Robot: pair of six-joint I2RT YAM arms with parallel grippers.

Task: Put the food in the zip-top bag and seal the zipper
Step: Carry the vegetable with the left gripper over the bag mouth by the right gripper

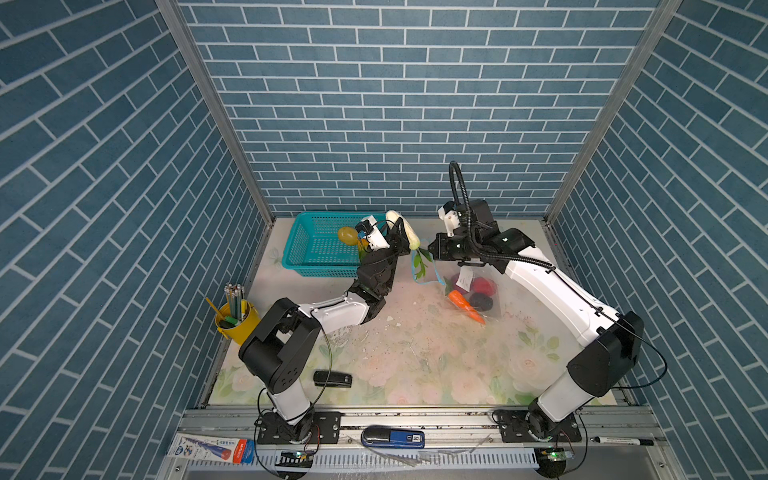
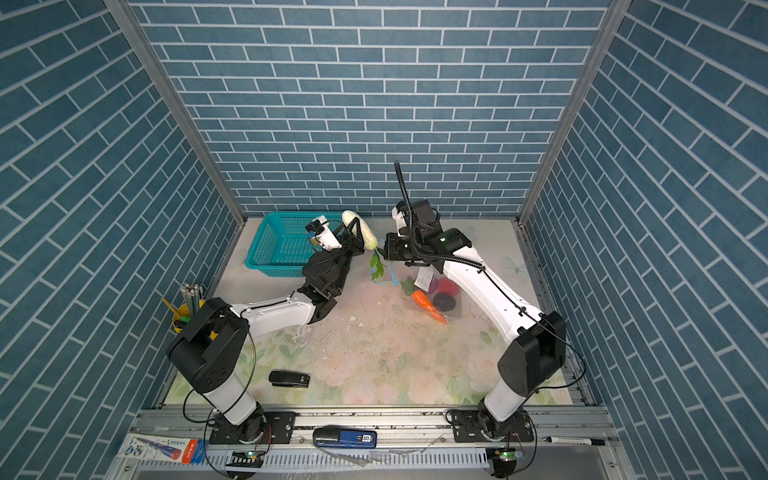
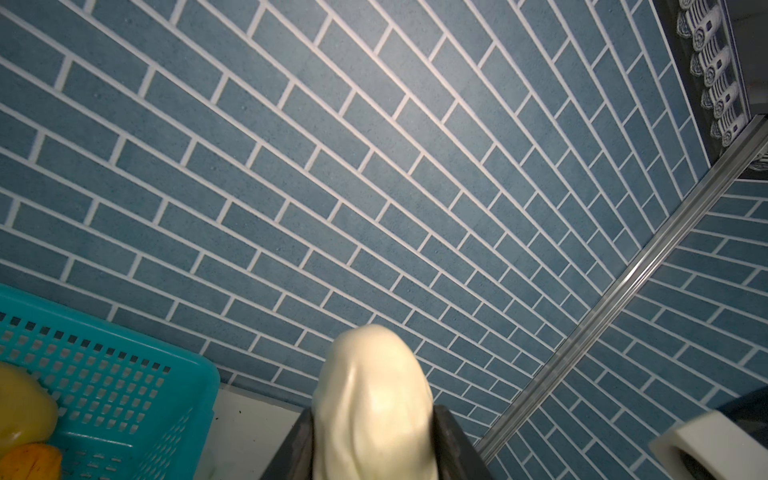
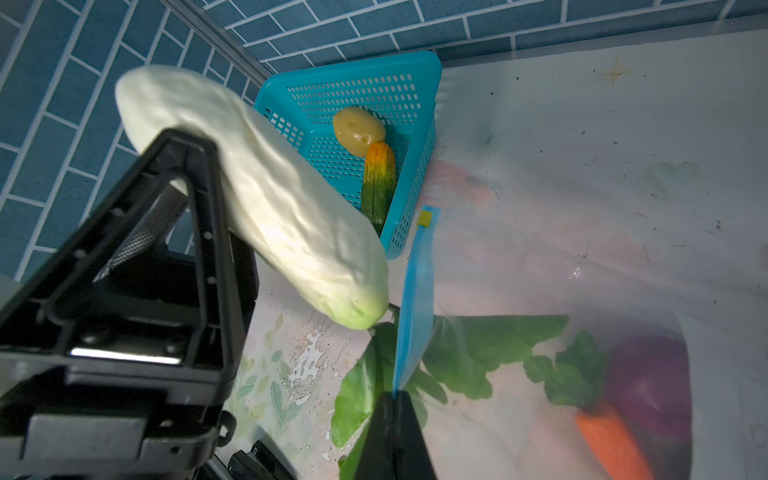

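Observation:
My left gripper (image 1: 401, 235) (image 3: 374, 412) is shut on the white radish (image 1: 403, 226) (image 3: 370, 374) (image 4: 270, 199) and holds it in the air beside the basket. The radish's green leaves (image 1: 419, 266) hang at the mouth of the zip-top bag (image 1: 478, 270). My right gripper (image 1: 430, 249) (image 4: 392, 395) is shut on the light blue zipper (image 4: 415, 291) and holds the bag's mouth edge up. The yellow slider (image 4: 424, 218) sits at the strip's far end. Inside the bag lie an orange carrot (image 1: 465, 305), a red strawberry (image 1: 484, 286), a dark eggplant (image 1: 482, 301) and a purple onion (image 4: 648, 382).
The teal basket (image 1: 293, 249) at the back left holds a yellow potato (image 4: 359, 129) and a green-orange piece (image 4: 378, 178). A yellow pencil cup (image 1: 235, 320) stands at the left edge. A black stapler (image 1: 332, 378) lies near the front, and a blue stapler (image 1: 392, 437) lies on the rail.

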